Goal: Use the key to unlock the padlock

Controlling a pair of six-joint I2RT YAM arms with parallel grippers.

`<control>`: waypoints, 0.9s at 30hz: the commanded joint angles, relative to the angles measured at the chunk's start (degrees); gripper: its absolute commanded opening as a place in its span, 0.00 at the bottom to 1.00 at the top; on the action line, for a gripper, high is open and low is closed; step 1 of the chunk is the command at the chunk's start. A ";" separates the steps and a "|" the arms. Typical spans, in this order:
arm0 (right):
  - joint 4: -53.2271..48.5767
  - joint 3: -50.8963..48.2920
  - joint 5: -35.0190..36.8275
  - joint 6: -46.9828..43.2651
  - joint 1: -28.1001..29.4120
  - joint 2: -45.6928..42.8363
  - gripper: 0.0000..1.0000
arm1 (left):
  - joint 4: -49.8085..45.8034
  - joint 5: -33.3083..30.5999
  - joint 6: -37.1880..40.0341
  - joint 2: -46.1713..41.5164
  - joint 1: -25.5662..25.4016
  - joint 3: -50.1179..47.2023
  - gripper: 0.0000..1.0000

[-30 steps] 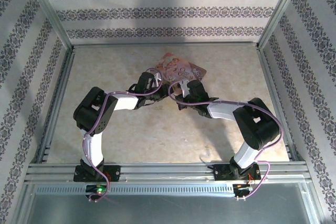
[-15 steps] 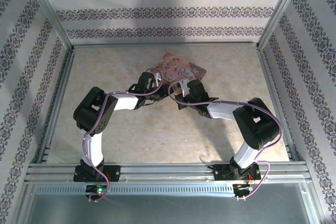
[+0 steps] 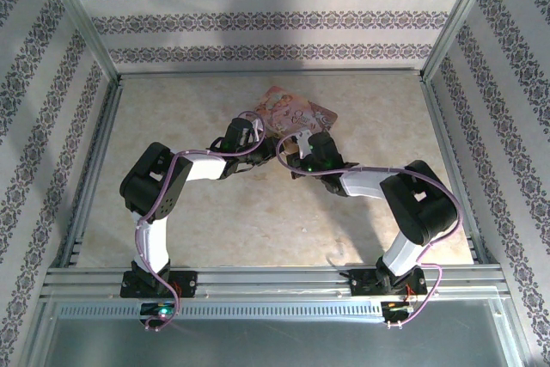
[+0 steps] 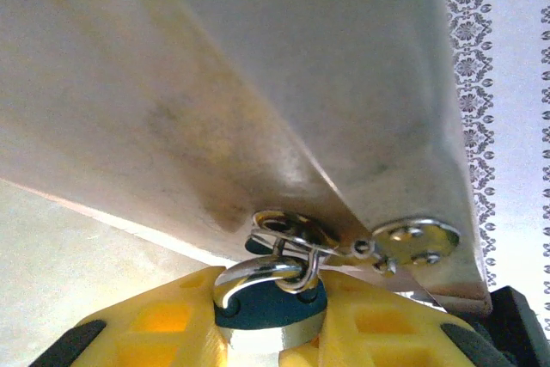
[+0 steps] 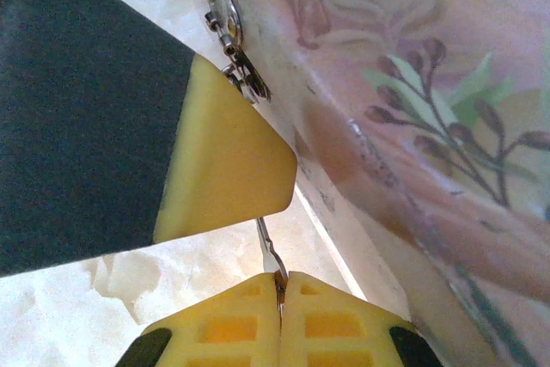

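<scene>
At the near side of the pink box [image 3: 294, 114], which lies toward 12 o'clock on the table [image 3: 215, 229], both grippers meet. The left gripper [image 4: 268, 337] is closed partway, its yellow fingers clamping the padlock [image 4: 262, 302]. The lock's shackle hooks through the box's hasp [image 4: 288, 228] at 12 o'clock above it. The right gripper [image 5: 281, 294] is pinched fully together on the key [image 5: 269, 251], which points toward 11 o'clock, its tip at the edge of the left gripper's finger [image 5: 223, 169].

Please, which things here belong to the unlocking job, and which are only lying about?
Job: padlock, in left gripper; key, in right gripper.
Lying about: pink floral box with the hasp where the padlock hangs; table.
</scene>
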 commanded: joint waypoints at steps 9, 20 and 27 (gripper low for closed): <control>12.81 0.12 -2.70 1.31 0.00 0.70 0.00 | 0.77 5.53 -5.38 -2.92 -1.67 1.21 0.27; 14.20 3.93 -3.41 0.03 -0.34 0.57 0.00 | 0.83 6.95 -9.50 -3.16 -2.79 1.46 0.27; 15.51 6.60 -5.50 2.43 -1.32 0.82 0.00 | 3.65 6.90 -11.79 -2.85 -3.08 0.42 0.27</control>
